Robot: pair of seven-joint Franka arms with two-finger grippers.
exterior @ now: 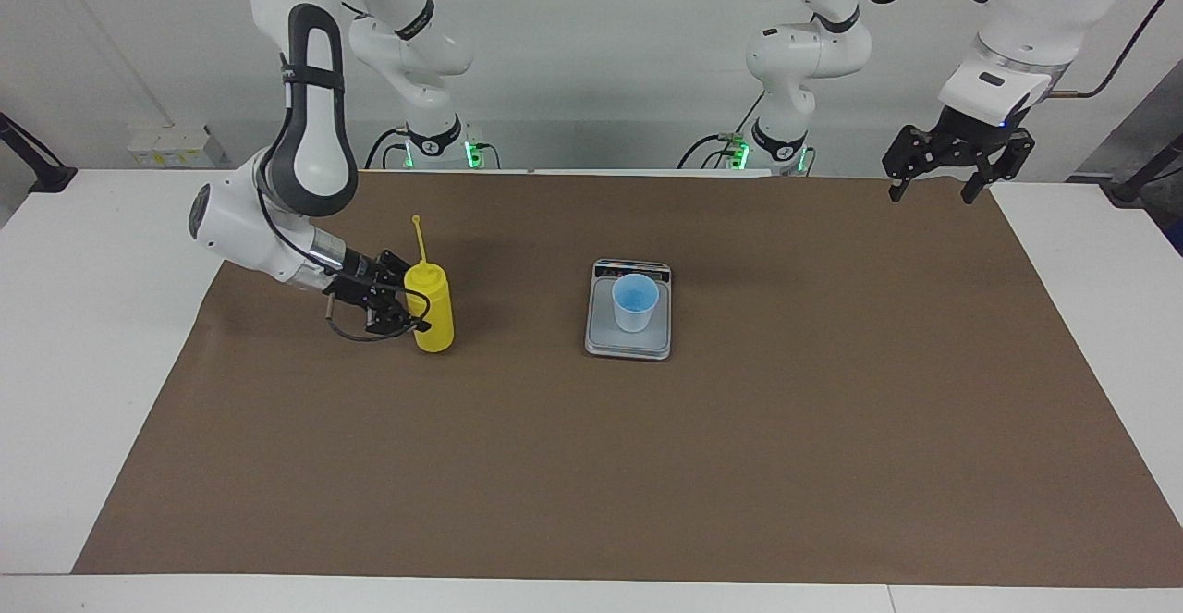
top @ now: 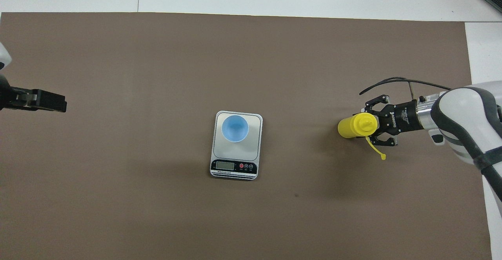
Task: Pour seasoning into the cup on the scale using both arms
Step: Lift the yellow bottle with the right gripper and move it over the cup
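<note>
The seasoning bottle stands upright on the brown mat at the left of the facing view, its cap strap sticking up above the nozzle; you find it at the right of the overhead view. Your right gripper is tilted at the bottle, one finger on each side of its body; whether they already press it you cannot tell. The scale lies mid-frame, display strip toward the robots, and the blue cup stands upright on its weighing plate. Your left gripper hangs in the upper right of the facing view, above the mat's edge, fingers spread and holding nothing.
</note>
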